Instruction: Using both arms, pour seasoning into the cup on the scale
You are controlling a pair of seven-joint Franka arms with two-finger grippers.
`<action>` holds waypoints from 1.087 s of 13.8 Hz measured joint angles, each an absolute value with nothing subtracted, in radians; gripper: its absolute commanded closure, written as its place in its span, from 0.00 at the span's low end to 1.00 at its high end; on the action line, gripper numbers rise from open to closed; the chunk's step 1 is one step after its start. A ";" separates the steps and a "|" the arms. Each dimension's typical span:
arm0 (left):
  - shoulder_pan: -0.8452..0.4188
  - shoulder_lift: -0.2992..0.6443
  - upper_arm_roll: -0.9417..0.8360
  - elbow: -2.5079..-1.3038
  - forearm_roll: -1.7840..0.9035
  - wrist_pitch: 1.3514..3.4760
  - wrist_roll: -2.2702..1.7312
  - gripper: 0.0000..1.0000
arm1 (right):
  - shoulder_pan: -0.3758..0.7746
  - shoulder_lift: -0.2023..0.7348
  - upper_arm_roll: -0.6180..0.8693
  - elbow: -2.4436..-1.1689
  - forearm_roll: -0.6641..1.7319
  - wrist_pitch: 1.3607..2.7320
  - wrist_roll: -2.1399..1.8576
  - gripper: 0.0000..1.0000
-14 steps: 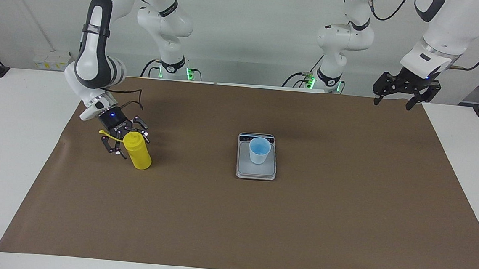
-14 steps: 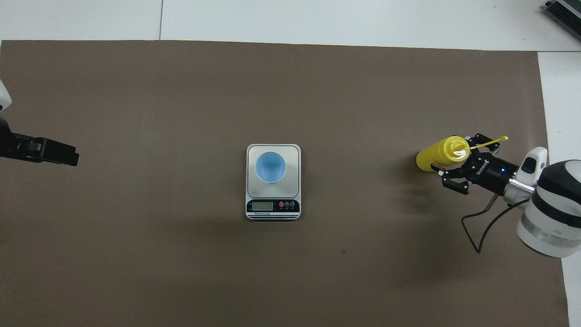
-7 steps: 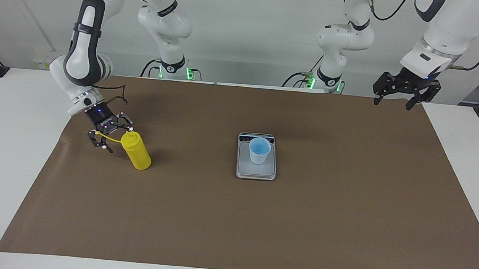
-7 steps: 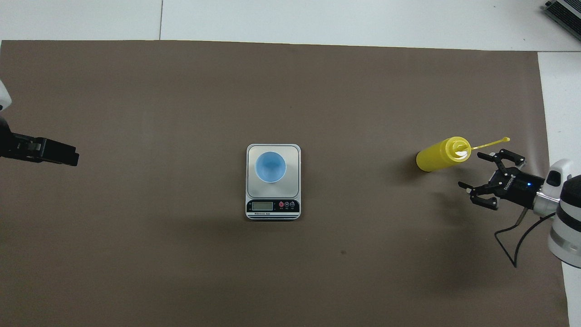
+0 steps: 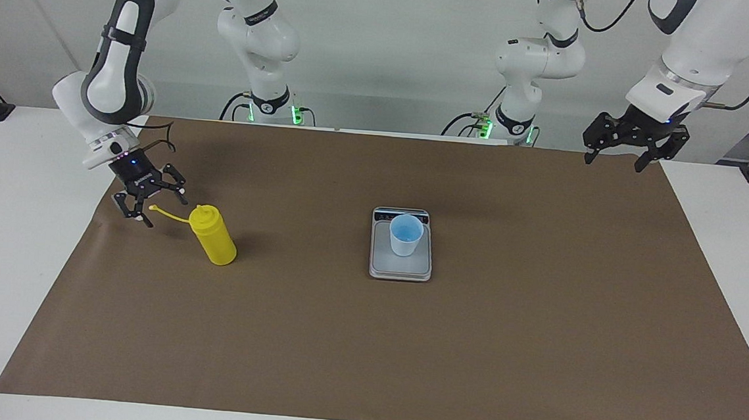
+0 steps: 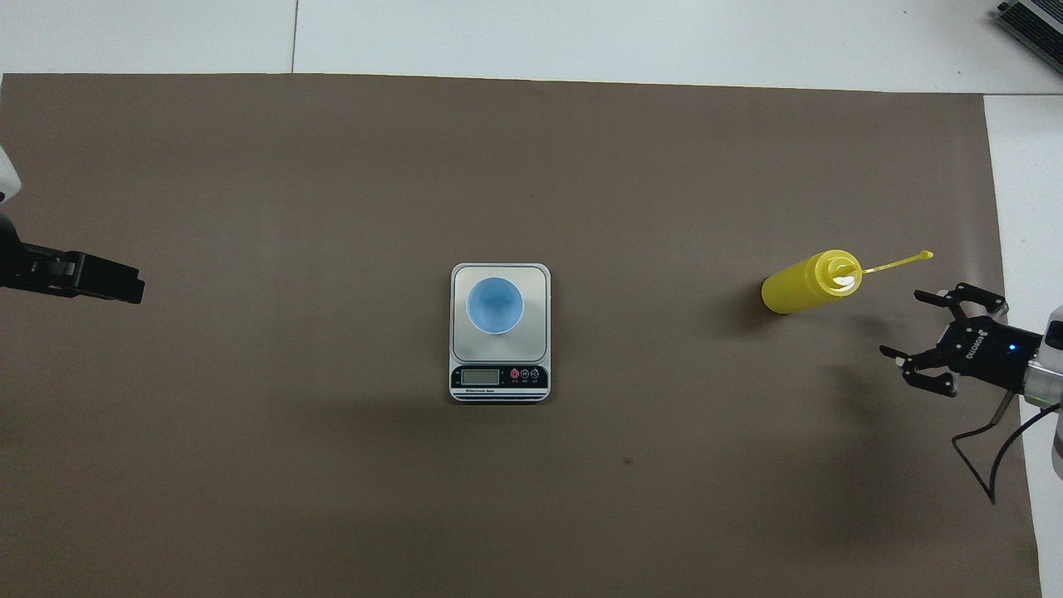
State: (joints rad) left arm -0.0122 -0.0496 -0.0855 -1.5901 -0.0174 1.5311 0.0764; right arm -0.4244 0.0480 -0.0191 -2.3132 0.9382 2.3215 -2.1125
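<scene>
Cylindrical yellow plastic bottle (image 5: 212,243) upright; tapered cup (image 5: 405,235) on flat scale (image 5: 400,268).

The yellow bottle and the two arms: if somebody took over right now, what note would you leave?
Right gripper: open, holding nothing, beside the seasoning at the right arm's end of the brown mat.
Left gripper: open, waiting over the mat at the left arm's end.
Seasoning upright, cap off on its strap.
Cup stands on the scale mid-table.
Left: draw the right arm back.
</scene>
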 measured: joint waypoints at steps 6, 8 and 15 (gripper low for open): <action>-0.012 -0.050 -0.085 -1.590 -0.017 1.531 0.076 0.00 | -0.430 -0.020 -0.020 -2.262 0.724 2.321 -1.872 0.00; -0.012 -0.050 -0.085 -1.590 -0.017 1.531 0.076 0.00 | -0.430 -0.065 -0.018 -2.242 0.613 2.315 -1.734 0.00; -0.012 -0.050 -0.085 -1.590 -0.017 1.531 0.076 0.00 | -0.358 -0.132 0.006 -2.048 0.297 2.104 -1.081 0.00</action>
State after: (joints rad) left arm -0.0122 -0.0496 -0.0855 -1.5901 -0.0174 1.5310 0.0764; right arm -0.3582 -0.1320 0.0064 -2.0482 0.2973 2.1041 -1.0813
